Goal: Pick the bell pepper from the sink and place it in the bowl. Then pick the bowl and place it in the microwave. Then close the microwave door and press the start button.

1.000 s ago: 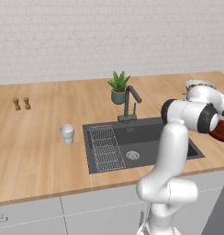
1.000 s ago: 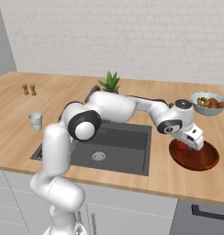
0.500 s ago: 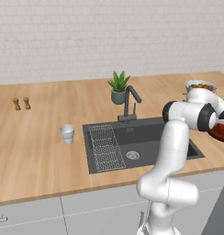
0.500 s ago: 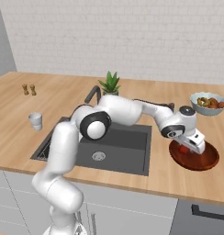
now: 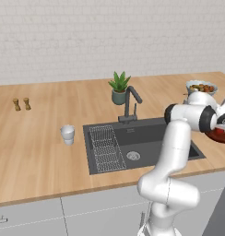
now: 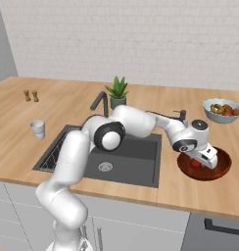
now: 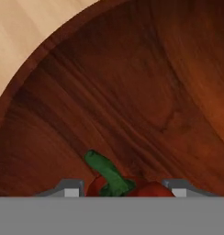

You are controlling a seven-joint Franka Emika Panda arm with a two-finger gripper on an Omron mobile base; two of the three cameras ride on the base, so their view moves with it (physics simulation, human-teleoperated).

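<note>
**Pepper sits between the fingers, down in the bowl**

The right base view shows the gripper (image 6: 205, 160) low over the red bowl (image 6: 220, 171), which stands on the counter (image 6: 141, 191) right of the sink (image 6: 136, 159). The hand view looks closer: the bell pepper (image 7: 127, 187), with its green stem, sits between the two fingers (image 7: 70, 189), and the jaws look closed on it, inside the bowl. The left base view shows the pale bowl of brown food (image 5: 202, 86) behind the arm.

White brick wall (image 5: 86, 37) (wooden counter (image 5: 36, 143))
</note>
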